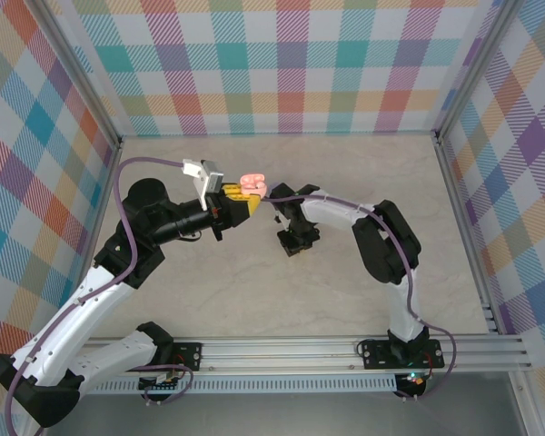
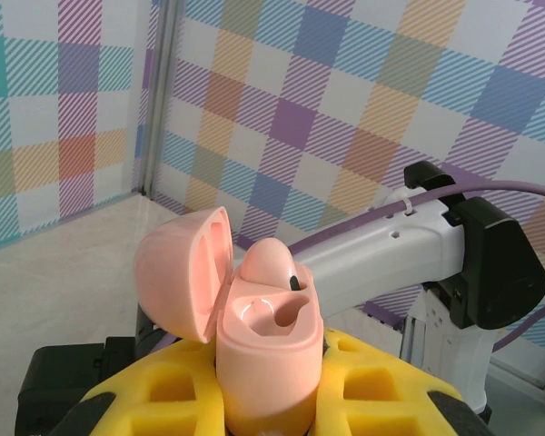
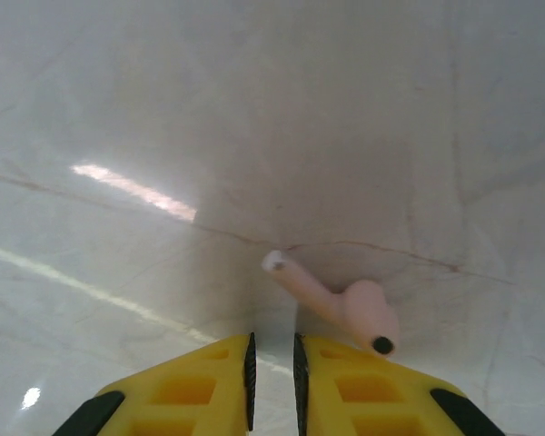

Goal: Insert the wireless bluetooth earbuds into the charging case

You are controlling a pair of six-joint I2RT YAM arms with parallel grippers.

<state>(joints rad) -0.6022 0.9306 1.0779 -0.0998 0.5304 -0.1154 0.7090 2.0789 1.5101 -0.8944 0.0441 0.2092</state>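
The pink charging case (image 2: 265, 363) stands upright between the yellow fingers of my left gripper (image 2: 268, 381), held above the table. Its lid (image 2: 177, 272) is swung open to the left. One pink earbud (image 2: 271, 263) sits in the far slot, and the near slot (image 2: 286, 313) is empty. In the top view the case (image 1: 253, 185) is at mid-table, next to the right arm's wrist. A second pink earbud (image 3: 345, 304) lies on the table, touching the tip of the right finger of my right gripper (image 3: 272, 350). Those jaws stand a narrow gap apart with nothing between them.
The right arm's white link and black joint (image 2: 472, 263) pass close behind the held case. My right gripper (image 1: 295, 243) points down at the marble tabletop (image 1: 345, 163). Checked walls enclose the table on three sides, and an aluminium rail (image 1: 300, 350) runs along the near edge.
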